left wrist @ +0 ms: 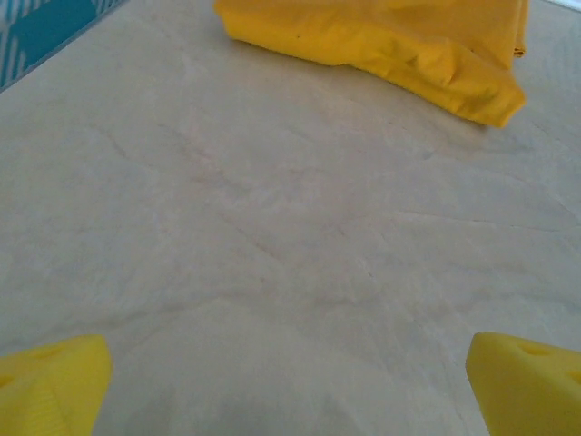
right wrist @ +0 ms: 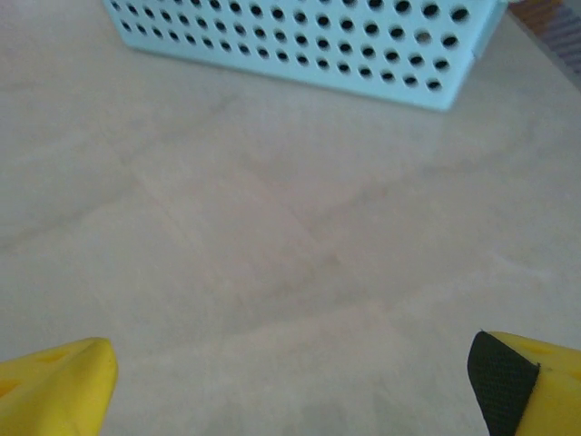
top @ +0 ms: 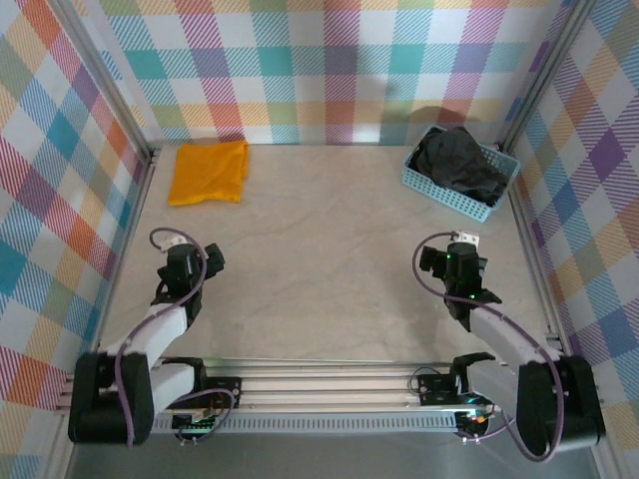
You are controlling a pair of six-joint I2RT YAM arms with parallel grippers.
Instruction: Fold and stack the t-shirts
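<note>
A folded orange-yellow t-shirt (top: 209, 172) lies flat at the far left of the table, and its near edge (left wrist: 399, 45) shows at the top of the left wrist view. A crumpled charcoal-black t-shirt (top: 457, 163) sits inside the light blue basket (top: 431, 188) at the far right. My left gripper (top: 180, 261) hovers over bare table well short of the orange shirt, open and empty, both yellow fingertips (left wrist: 50, 386) wide apart. My right gripper (top: 457, 257) is likewise open and empty, a stretch in front of the basket wall (right wrist: 300, 45).
Metal frame rails (top: 135, 220) border the table on the left and right, with checked cloth walls behind. The beige tabletop (top: 319, 249) lies bare between the two arms. Cables loop beside each wrist.
</note>
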